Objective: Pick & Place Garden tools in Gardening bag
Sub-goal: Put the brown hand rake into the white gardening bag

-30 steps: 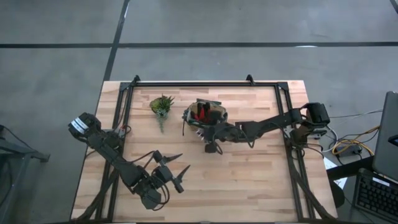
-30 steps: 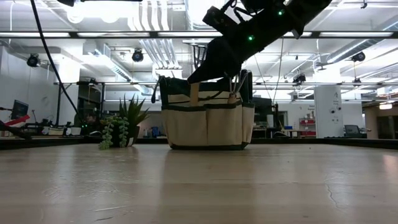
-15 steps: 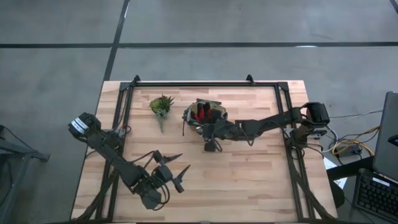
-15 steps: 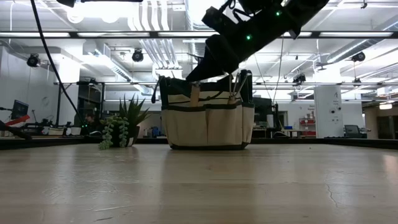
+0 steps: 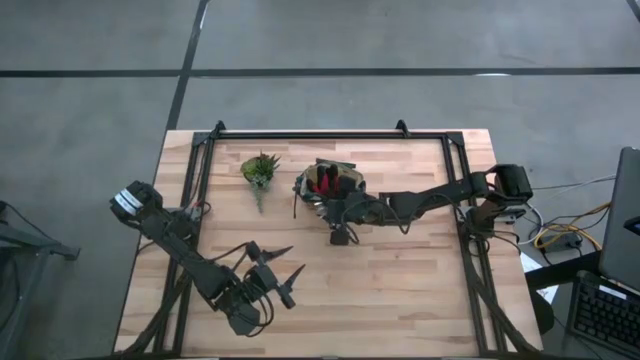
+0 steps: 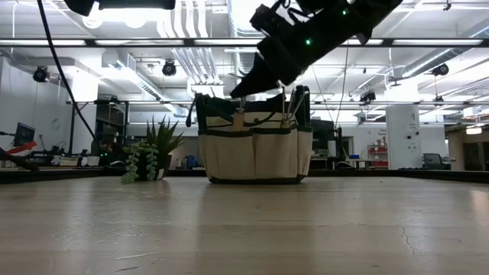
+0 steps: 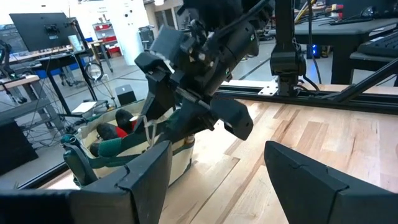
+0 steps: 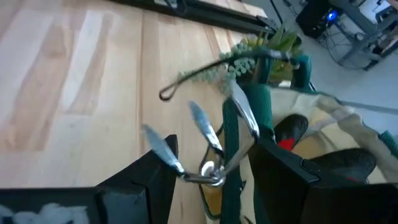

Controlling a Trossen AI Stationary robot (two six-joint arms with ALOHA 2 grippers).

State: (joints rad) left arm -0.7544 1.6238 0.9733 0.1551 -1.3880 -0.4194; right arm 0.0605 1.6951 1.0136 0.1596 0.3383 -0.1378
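The tan gardening bag with green trim stands upright on the table's far middle; it also shows in the low view. A red-and-black glove lies inside it. Two pale wooden handles stand in the pockets on its near side. My right gripper is open just above the bag's near rim. Its fingers stand on either side of a fork's metal tines and a green bag handle. My left gripper is open and empty near the table's front left.
A small spiky green plant stands left of the bag, a trailing stem on the table beside it. A black frame rail runs along the table's far edge and sides. Bare wood lies between the bag and the near edge.
My right gripper has stayed a little above the bag's near rim, still open. The bag has stayed where it was, but the fork has sunk lower into its pocket.
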